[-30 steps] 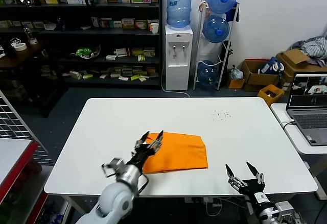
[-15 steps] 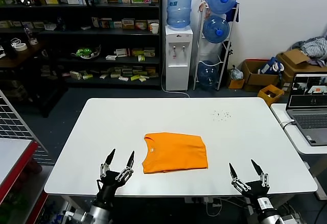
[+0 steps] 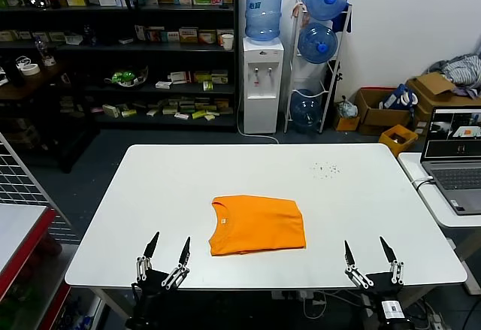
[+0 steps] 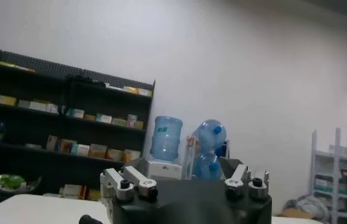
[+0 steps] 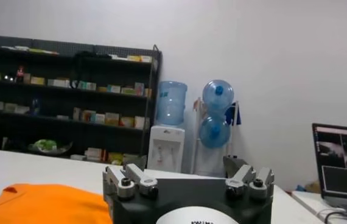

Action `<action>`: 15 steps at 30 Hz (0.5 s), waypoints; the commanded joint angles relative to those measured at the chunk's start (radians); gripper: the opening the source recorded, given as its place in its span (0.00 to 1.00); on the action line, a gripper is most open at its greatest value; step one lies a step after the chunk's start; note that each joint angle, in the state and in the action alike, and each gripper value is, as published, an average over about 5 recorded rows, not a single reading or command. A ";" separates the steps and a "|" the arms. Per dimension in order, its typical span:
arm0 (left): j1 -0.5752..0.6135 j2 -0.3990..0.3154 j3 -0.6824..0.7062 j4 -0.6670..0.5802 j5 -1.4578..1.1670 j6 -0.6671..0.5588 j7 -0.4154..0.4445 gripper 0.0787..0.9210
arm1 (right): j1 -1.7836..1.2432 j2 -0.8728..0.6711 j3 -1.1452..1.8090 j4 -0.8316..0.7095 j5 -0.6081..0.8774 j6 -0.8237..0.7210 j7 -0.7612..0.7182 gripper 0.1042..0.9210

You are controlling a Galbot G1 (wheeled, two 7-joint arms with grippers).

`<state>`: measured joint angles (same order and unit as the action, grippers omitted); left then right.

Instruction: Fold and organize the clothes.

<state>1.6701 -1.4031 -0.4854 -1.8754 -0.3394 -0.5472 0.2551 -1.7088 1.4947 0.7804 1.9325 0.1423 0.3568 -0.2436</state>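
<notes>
On white table [image 3: 361,195], folded orange T-shirt [image 3: 258,225], grippers apart

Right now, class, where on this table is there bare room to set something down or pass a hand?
The white table is bare on each side of the folded orange T-shirt, out to the side edges, and across the far half apart from small dark specks. The near edge is tighter: left gripper and right gripper stand open there.

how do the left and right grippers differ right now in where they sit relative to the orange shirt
The left gripper sits at the table's near edge just left of the orange T-shirt, fairly close to it. The right gripper sits at the same edge, farther from the shirt, toward the laptop side. Both are open, empty, pointing up and clear of the shirt.
</notes>
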 commanded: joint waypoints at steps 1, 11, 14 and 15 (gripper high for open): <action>0.042 -0.042 -0.030 -0.005 0.038 -0.048 0.035 0.88 | -0.001 0.084 0.017 -0.010 -0.078 0.079 -0.018 0.88; 0.039 -0.045 -0.033 0.003 0.040 -0.062 0.038 0.88 | -0.012 0.095 0.016 -0.003 -0.080 0.090 -0.012 0.88; 0.037 -0.046 -0.034 0.008 0.040 -0.067 0.041 0.88 | -0.013 0.094 0.020 -0.002 -0.078 0.091 -0.010 0.88; 0.036 -0.047 -0.035 0.009 0.040 -0.068 0.042 0.88 | -0.014 0.093 0.020 -0.002 -0.077 0.090 -0.010 0.88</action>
<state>1.6984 -1.4403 -0.5129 -1.8715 -0.3075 -0.6001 0.2865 -1.7209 1.5681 0.7947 1.9301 0.0825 0.4265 -0.2550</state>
